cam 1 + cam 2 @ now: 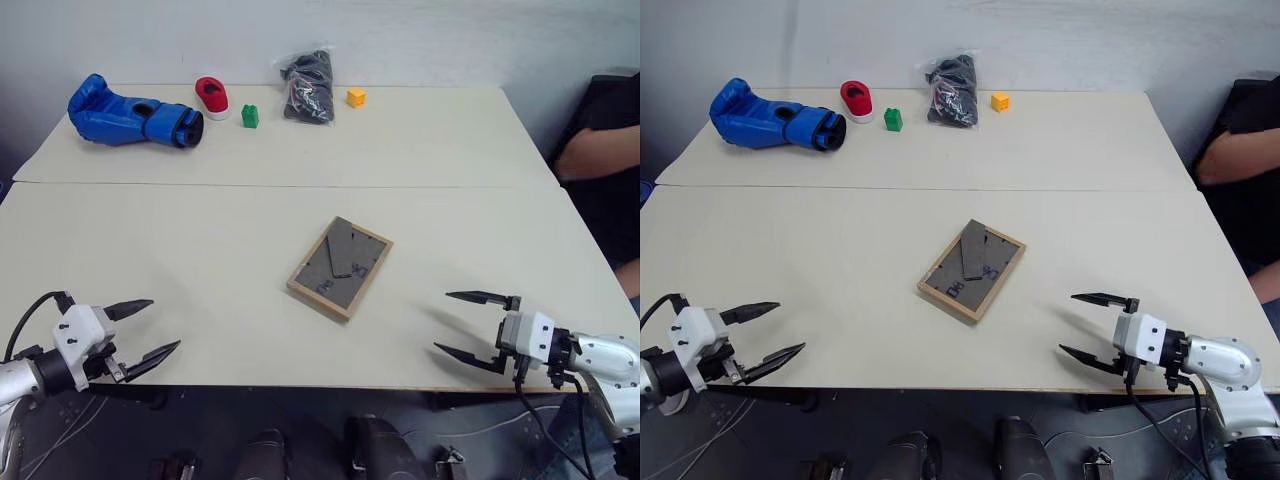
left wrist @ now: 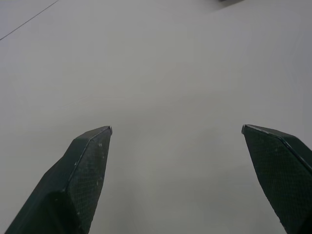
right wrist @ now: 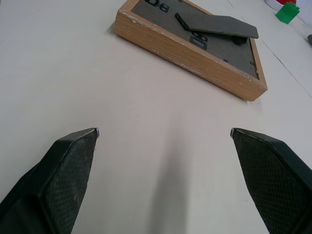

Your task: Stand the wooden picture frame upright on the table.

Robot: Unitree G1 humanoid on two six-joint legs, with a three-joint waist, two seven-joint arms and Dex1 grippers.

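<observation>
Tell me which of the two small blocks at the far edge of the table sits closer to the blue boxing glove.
The green block. It sits just right of the red-and-white object, near the blue boxing glove; the yellow block lies beyond the dark bag.

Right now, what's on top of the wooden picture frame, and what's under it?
The wooden picture frame lies back-up; its dark fold-out stand rests on top. Beneath is the table. The picture side faces down, hidden.

Left pincer [image 1: 148,328] held low at the near edge, fingers [image 1: 131,308] spread wide, tips angled inward toward the right pincer [image 1: 462,325]. Right one likewise spread wide and empty, tips aimed back toward the left. Both wrists roughly level, tilted slightly downward, well apart.
</observation>
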